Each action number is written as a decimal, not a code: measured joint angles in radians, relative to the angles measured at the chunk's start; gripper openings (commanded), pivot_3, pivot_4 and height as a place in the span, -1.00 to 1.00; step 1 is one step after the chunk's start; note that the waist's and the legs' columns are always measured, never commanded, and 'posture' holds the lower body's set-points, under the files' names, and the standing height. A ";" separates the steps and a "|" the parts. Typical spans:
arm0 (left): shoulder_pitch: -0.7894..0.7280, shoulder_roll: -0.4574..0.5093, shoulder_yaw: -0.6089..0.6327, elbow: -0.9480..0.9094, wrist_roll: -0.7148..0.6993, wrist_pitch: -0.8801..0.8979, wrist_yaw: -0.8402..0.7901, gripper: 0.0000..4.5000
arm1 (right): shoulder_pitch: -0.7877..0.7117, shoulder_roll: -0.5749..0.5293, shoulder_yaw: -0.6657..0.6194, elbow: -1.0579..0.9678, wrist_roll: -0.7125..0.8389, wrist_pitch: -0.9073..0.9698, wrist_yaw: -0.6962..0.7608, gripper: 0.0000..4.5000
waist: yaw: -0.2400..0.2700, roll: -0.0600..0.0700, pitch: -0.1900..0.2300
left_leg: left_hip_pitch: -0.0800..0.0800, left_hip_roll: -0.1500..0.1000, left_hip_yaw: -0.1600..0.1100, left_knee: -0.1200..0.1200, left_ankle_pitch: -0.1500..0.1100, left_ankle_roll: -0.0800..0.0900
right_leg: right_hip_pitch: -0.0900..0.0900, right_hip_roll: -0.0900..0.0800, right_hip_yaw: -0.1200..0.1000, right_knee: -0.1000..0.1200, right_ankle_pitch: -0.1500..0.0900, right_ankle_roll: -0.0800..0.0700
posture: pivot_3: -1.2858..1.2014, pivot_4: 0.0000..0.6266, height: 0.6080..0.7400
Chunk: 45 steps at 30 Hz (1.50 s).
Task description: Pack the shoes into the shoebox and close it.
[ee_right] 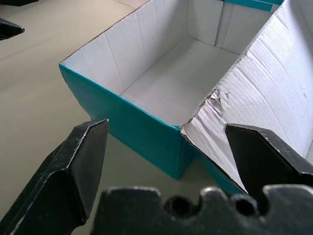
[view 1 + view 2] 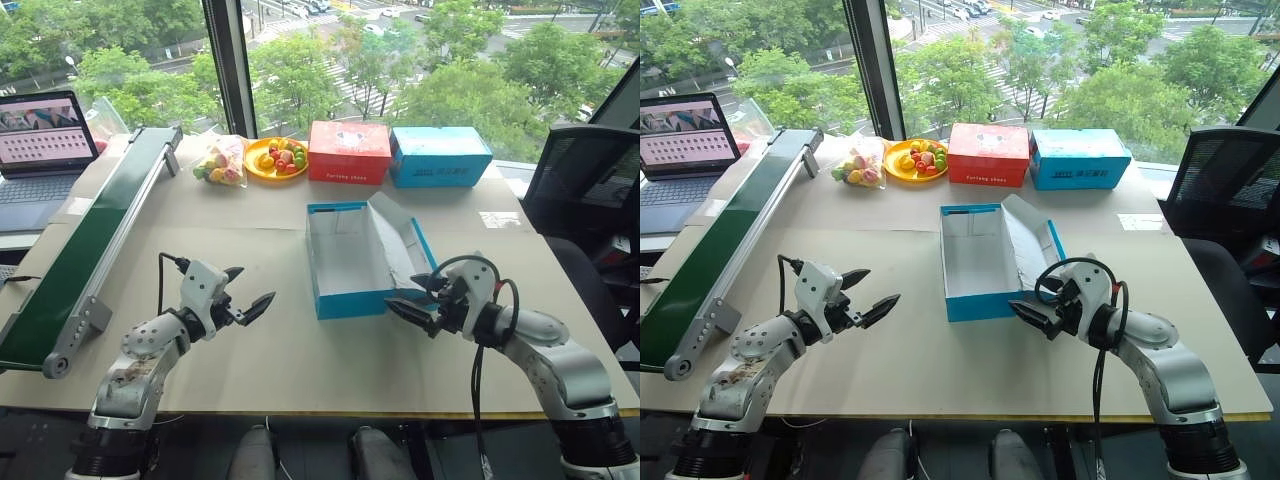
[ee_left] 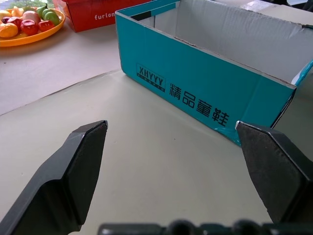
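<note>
The blue shoebox (image 2: 352,302) stands open in the middle of the table, its white inside bare. Its lid (image 2: 400,240) leans up along the box's right side, torn at the near corner (image 1: 215,100). The left wrist view shows black lettering on the box's blue side wall (image 3: 195,93). The shoes are out of view. My left gripper (image 2: 256,284) hovers open over the table to the left of the box, pointing at it. My right gripper (image 2: 402,291) is open at the box's near right corner, close to the lid. Neither holds anything.
Along the far edge stand a red box (image 2: 349,151), a light-blue box (image 2: 440,156), a yellow plate of toy fruit (image 2: 276,158) and a bag of fruit (image 2: 222,160). A green conveyor (image 2: 90,245) and a laptop (image 2: 40,140) are on the left, a black chair (image 2: 585,190) on the right.
</note>
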 measured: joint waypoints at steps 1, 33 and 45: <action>0.000 0.000 0.000 0.000 0.000 0.000 0.000 1.00 | 0.000 0.000 0.000 0.000 0.000 0.000 0.000 0.99 | 0.000 0.000 0.000 | 0.000 0.000 0.000 0.000 0.000 0.000 | 0.000 0.000 0.000 0.000 0.000 0.000 | 0.03 -0.52 1.00; -0.171 -0.055 0.244 0.036 0.064 0.140 0.441 1.00 | -0.557 0.339 0.205 0.343 -0.061 -0.087 0.092 0.99 | 0.001 -0.001 0.000 | -0.003 0.000 -0.001 0.000 0.000 0.000 | -0.002 0.001 -0.002 0.001 0.005 -0.006 | 0.03 -0.52 1.00; -0.330 0.067 0.353 0.268 0.070 0.174 0.474 1.00 | -0.568 0.412 0.257 0.359 -0.112 -0.109 0.099 0.99 | 0.000 -0.001 0.000 | -0.003 0.000 -0.001 0.000 0.000 0.000 | -0.003 0.001 -0.002 0.001 0.005 -0.006 | 0.03 -0.52 1.00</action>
